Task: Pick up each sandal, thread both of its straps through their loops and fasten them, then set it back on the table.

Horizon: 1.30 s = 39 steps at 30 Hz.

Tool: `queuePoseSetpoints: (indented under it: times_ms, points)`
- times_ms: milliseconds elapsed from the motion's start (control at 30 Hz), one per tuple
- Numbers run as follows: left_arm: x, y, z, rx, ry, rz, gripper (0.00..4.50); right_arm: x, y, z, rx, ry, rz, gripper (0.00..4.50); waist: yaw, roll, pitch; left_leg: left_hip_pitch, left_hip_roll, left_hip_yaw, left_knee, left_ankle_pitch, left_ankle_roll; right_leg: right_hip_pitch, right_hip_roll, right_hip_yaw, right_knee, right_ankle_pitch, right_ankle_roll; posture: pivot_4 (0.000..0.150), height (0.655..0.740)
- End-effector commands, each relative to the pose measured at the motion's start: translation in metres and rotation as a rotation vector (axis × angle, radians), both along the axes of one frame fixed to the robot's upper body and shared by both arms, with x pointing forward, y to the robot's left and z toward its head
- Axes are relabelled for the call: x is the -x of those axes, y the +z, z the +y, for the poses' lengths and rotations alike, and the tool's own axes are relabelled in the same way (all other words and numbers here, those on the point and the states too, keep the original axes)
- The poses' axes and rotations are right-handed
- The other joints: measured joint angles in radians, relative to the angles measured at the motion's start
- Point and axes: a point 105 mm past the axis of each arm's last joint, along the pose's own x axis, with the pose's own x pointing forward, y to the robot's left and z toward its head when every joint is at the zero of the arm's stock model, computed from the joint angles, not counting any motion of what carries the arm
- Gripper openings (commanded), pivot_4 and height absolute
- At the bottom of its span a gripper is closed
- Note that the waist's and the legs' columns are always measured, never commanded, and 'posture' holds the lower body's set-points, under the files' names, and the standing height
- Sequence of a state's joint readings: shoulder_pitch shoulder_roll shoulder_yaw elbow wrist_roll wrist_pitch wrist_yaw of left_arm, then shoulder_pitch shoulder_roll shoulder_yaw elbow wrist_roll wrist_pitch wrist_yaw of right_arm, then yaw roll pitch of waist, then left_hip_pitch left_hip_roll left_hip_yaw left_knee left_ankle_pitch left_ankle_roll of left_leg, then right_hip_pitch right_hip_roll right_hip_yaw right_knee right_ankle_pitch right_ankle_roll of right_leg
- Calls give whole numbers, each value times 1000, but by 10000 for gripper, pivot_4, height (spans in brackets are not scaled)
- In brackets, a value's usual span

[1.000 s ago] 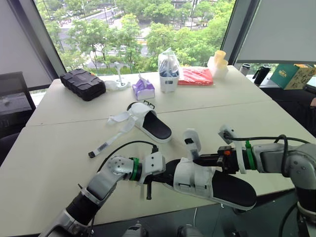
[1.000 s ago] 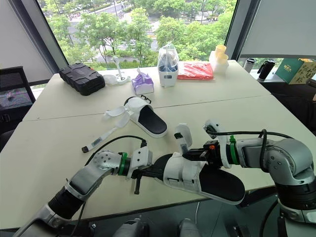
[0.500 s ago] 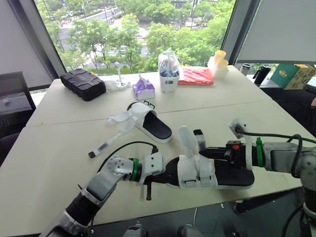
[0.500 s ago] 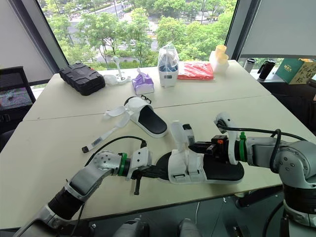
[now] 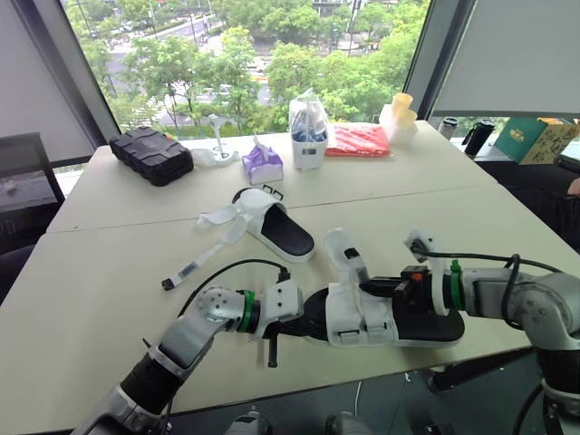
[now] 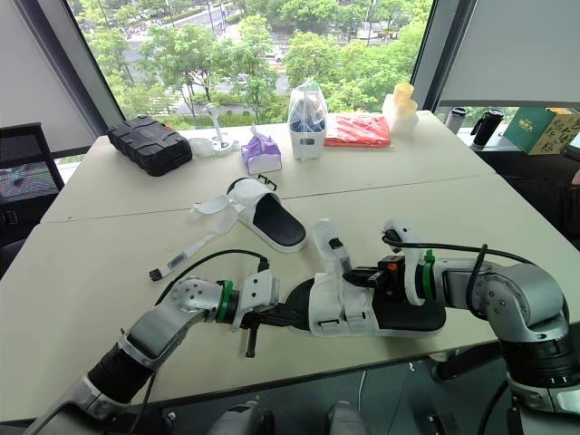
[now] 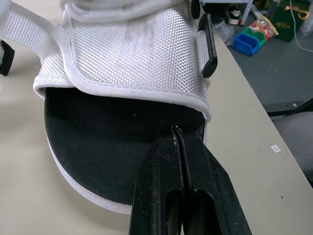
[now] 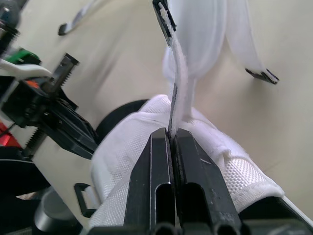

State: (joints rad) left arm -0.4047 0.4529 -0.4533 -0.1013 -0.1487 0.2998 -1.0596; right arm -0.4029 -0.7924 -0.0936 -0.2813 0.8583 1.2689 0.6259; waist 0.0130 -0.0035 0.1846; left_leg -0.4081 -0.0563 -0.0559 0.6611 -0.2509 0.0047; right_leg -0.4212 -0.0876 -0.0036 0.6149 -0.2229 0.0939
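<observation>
We hold one sandal (image 5: pixel 399 319) at the near edge of the table (image 5: pixel 100 272). Our left gripper (image 7: pixel 177 134), shut, presses on the end of its sole. Our right gripper (image 8: pixel 171 133) pinches a loose strap (image 5: pixel 337 246). We think this is fastening. Next, that strap, already through its loop (image 7: pixel 208 46), must be pressed down. The other sandal (image 5: pixel 276 227) lies mid-table, straps open.

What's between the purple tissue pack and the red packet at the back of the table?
A white tub with a clear bag in it stands between the purple tissue pack and the red packet, in both eye views.
</observation>
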Motion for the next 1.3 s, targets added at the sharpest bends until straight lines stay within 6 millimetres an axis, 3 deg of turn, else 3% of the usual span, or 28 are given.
queuePoseSetpoints:
  times_ms: [33, 133, 233, 500, 633, 800, 933, 1067, 1300]
  points:
    - [1, -10, 5, -40, 24, 22, 0, -5, -6, -9, 57, -41, -24, 469, 0, 0, 0, 0, 0, 0, 0, 0, 0, 0, 0, 0, 0, 0, 0, 1500, 7400]
    - [2, -10, 4, -38, 27, 23, 0, -9, -8, -12, 73, -69, -46, 469, 0, 0, 0, 0, 0, 0, 0, 0, 0, 1, 0, 0, 0, 0, 0, 1500, 7400]
    - [2, -9, 4, -36, 26, 22, 0, -15, -5, -16, 55, -107, -58, 8469, -1, -1, -1, 1, 0, 0, 0, 0, 0, 1, 0, 0, 0, 0, 0, 1500, 7400]
    - [3, -8, 3, -36, 24, 21, 0, -25, -5, -23, 69, -180, -62, 44599, 0, -4, -4, 6, 0, -1, 2, 0, 0, 9, 0, 0, -2, 0, -1, 1500, 7400]
    - [2, -7, 2, -35, 26, 22, 0, -37, -4, -29, 43, -265, -61, 44599, 1, -4, -5, 12, 1, -3, 1, -2, -3, 16, -2, 0, -6, -3, 3, 1500, 7400]
    - [2, -7, 2, -35, 28, 24, 0, -42, 6, -29, 4, -285, -79, 44599, 1, -1, -6, -3, 0, 0, 0, -1, 1, 0, -4, 0, -2, 0, 1, 1500, 7400]
    - [2, -7, 2, -36, 27, 23, 0, -45, 6, -31, 29, -299, -92, 44599, 2, -1, -6, -3, 0, 0, -3, -1, 1, -3, -3, -1, -1, 2, 3, 1500, 7400]
    - [1, -6, 2, -37, 25, 20, 0, -51, 0, -40, 82, -340, -97, 44599, 0, -1, -6, -3, 0, 1, -3, -1, 1, -2, -3, -1, -2, 0, 0, 1500, 7400]
    - [-1, -5, 4, -40, 29, 14, 0, -56, -15, -46, 333, -270, -203, 44599, 0, -1, -6, -2, 0, 1, -3, -1, 1, -2, 0, -2, -2, 0, 0, 1500, 7400]
